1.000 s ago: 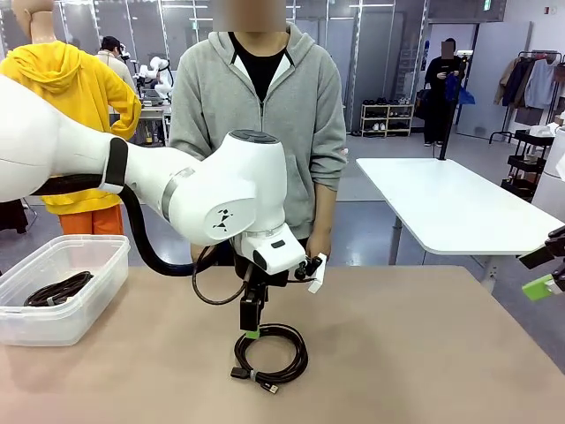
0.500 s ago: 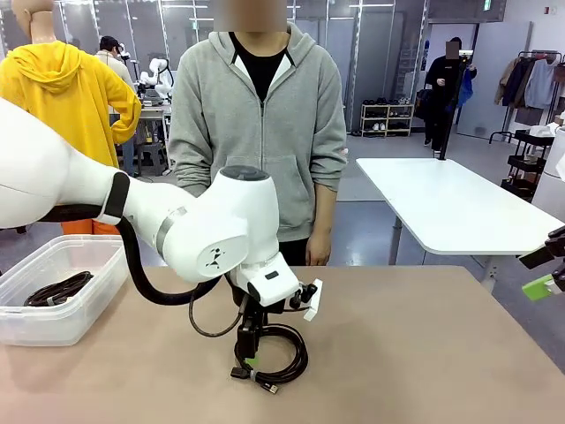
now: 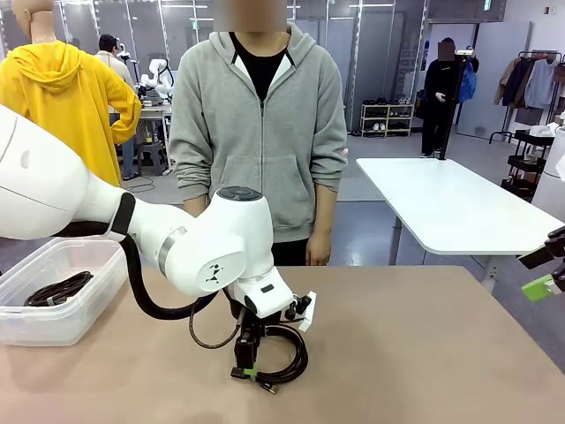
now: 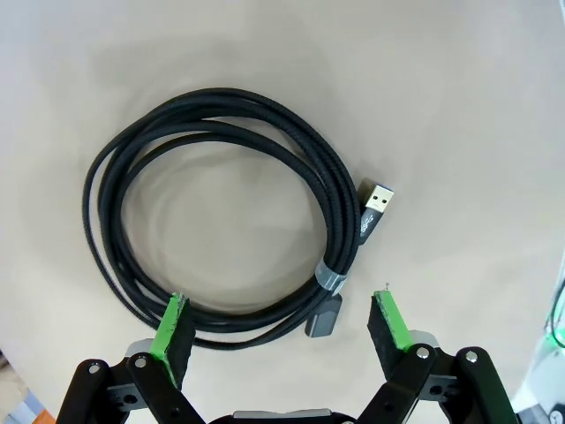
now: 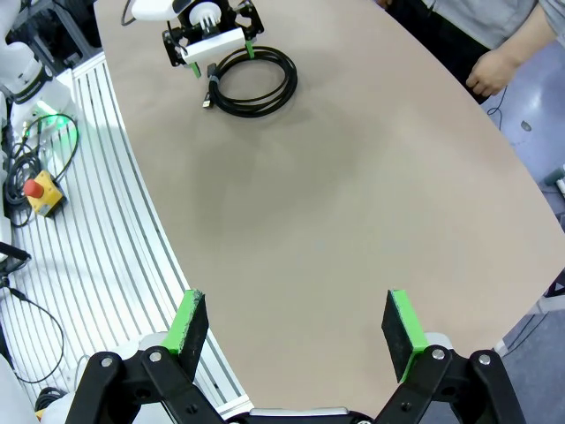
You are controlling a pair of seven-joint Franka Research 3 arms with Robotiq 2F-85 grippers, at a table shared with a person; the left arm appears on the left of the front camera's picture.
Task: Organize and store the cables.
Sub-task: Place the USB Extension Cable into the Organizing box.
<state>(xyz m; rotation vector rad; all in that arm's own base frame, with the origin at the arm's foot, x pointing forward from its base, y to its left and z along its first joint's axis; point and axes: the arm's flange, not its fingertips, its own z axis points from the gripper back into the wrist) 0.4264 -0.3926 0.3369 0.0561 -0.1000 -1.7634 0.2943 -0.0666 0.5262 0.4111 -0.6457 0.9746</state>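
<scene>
A coiled cable lies flat on the surface. The left end effector hangs low over it, jaws wide, straddling the banded plug side, seemingly to grasp there. Another coil sits in the bin. The right end effector waits wide, well apart.

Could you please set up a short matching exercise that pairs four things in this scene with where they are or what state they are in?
Things:
1. coiled cable on the table
2. clear plastic bin
3. left hand
4. right hand

Places or states:
A. open, hovering over bare tabletop far from any cable
B. open, lowered over the near edge of a coil
C. at the left side of the table, holding a black cable
D. lying flat in a loop at the table's middle, plug ends showing

Pairs: 1-D, 2-C, 3-B, 4-A
</scene>
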